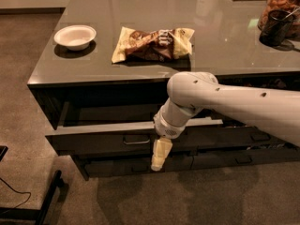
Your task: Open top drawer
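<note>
The wide, flat-panelled, dark grey-black top drawer (93,138) stands pulled partway out from under the glossy grey worktop (225,41). Its small rectangular loop handle (137,139) sits at the centre of the front. The cream, tapering tool (160,156) on the smooth white arm (234,104) hangs tip-down just right of that handle, in front of the panel; whether it is open or closed I cannot tell. On the worktop lie a round white bowl (75,35) and a crinkled yellow-and-brown snack bag (152,43).
</note>
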Robot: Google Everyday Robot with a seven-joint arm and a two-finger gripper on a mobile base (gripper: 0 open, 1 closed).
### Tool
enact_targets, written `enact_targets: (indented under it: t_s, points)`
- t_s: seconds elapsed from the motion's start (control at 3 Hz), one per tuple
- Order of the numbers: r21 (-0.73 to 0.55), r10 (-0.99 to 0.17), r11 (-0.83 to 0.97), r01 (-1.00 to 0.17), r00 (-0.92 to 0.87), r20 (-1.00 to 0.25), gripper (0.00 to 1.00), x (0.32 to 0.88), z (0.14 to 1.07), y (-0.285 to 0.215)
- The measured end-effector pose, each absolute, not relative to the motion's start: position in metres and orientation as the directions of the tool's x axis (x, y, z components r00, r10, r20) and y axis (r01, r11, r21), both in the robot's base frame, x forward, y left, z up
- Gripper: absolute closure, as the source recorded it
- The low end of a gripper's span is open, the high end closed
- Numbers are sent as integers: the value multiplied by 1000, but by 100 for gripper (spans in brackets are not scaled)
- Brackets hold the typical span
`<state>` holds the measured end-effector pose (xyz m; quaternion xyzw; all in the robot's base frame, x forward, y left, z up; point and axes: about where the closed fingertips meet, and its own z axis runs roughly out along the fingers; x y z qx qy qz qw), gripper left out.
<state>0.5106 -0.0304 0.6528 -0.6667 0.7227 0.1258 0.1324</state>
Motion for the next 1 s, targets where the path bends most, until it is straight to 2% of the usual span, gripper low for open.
enact_targets:
  t_s: [0.67,1.0]
  points:
    - [106,-946,95,-990,-123,-301,0,478,665,-46]
    - [106,-946,95,-990,-123,-301,0,478,665,-46]
